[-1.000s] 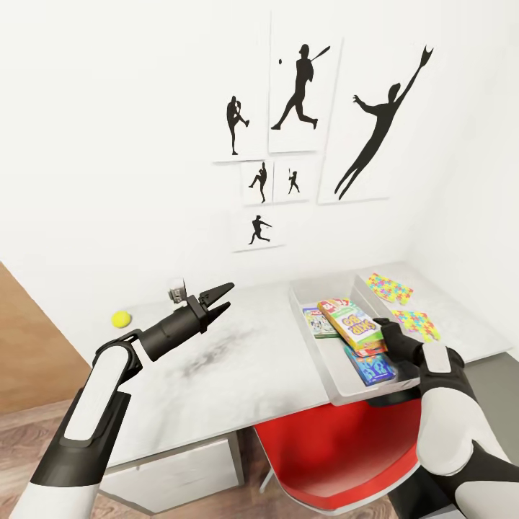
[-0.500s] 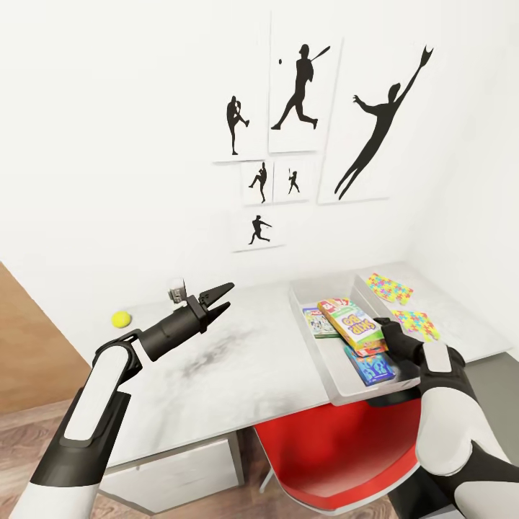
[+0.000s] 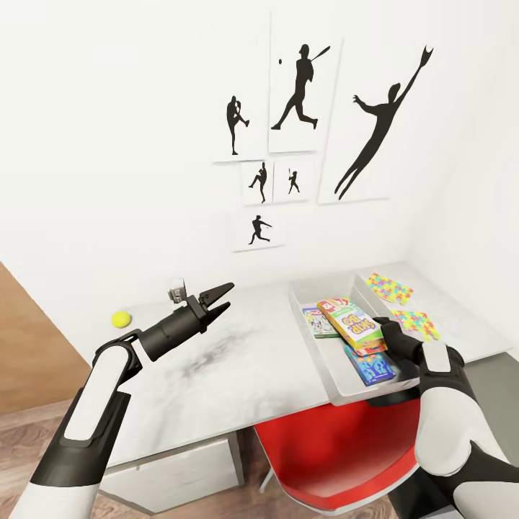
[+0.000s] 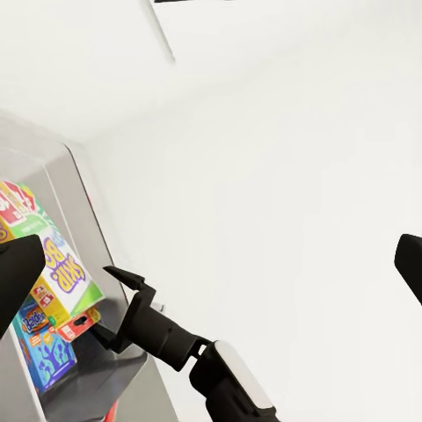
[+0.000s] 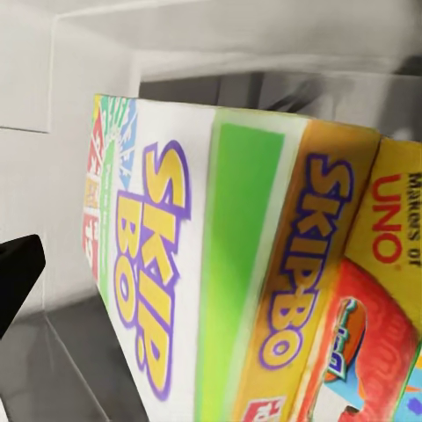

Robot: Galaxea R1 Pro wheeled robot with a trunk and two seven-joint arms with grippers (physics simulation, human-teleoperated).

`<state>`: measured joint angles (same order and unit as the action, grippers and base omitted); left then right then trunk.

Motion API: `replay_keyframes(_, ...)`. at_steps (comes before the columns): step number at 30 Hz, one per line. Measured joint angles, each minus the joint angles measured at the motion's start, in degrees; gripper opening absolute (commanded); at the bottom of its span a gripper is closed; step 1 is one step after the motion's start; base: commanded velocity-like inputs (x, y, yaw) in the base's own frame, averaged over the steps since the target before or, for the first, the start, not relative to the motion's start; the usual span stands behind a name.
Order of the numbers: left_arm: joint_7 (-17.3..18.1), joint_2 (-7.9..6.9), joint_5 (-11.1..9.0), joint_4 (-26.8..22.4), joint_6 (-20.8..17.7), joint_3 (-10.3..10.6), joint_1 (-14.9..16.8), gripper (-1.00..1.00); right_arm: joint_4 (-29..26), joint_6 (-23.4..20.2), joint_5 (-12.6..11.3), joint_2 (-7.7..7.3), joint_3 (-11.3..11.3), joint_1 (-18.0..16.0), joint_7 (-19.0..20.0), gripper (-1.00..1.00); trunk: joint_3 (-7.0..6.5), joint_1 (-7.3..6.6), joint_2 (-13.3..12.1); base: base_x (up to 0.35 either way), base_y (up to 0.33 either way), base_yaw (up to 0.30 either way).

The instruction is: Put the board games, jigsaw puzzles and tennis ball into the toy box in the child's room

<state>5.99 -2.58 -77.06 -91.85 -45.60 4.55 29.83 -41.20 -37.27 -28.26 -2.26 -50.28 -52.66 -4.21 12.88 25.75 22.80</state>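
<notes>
The light grey toy box point(image 3: 311, 353) stands on the table point(image 3: 238, 360), right of centre. Inside it the Skip-Bo board game point(image 3: 349, 322) lies tilted over the white-green one point(image 3: 313, 322) and the blue one point(image 3: 371, 366). My right gripper point(image 3: 384, 329) is open at the Skip-Bo box's near edge, and the finger point(image 5: 18, 272) seen in the right wrist view stands clear of the box point(image 5: 220, 264). The left wrist view also shows that right gripper point(image 4: 114, 308) open. Two jigsaw puzzles point(image 3: 390, 287) point(image 3: 417, 324) lie right of the toy box. The tennis ball point(image 3: 121, 318) rests at the table's far left. Held open above the table is my left gripper point(image 3: 220, 300).
A small grey camera is mounted on my left wrist. A red chair point(image 3: 339, 447) sits under the table below the toy box, and a white drawer unit point(image 3: 180, 468) is at the lower left. Silhouette posters point(image 3: 303, 101) hang on the wall.
</notes>
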Motion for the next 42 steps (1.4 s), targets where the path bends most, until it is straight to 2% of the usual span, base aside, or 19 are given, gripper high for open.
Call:
replay_keyframes(11,0.0,-0.02,0.0,0.0,0.0,0.0,0.0,1.0,-0.8,-0.3,0.0,0.73,0.0,0.1,0.0,1.0,0.0,0.0,0.0,0.0,0.0,0.0)
replay_keyframes(18,-0.1,0.02,0.0,0.0,0.0,0.0,0.0,1.0,-8.2,-5.2,0.0,3.61,0.1,1.9,-0.1,1.0,0.0,0.0,0.0,0.0,0.0,0.0)
replay_keyframes(19,-0.1,0.02,0.0,0.0,0.0,0.0,0.0,1.0,-8.2,-5.2,0.1,3.63,0.1,1.9,-0.1,1.0,0.0,0.0,0.0,0.0,0.0,0.0)
replay_keyframes(26,-0.1,-0.01,0.0,0.0,0.0,0.0,0.0,1.0,-15.2,-7.6,0.0,6.41,0.1,3.9,-0.2,1.0,0.0,0.0,0.0,0.0,0.0,0.0)
replay_keyframes(32,-0.1,-0.02,0.0,0.0,0.0,0.0,0.0,1.0,-16.6,-8.0,0.0,7.07,0.1,4.3,-0.2,1.0,0.0,0.0,0.0,0.0,0.0,0.0)
replay_keyframes(42,-0.1,-0.02,0.0,0.0,0.0,0.0,0.0,1.0,-17.4,-8.2,0.0,7.34,0.3,4.5,-0.2,1.0,0.0,0.0,0.0,0.0,0.0,0.0)
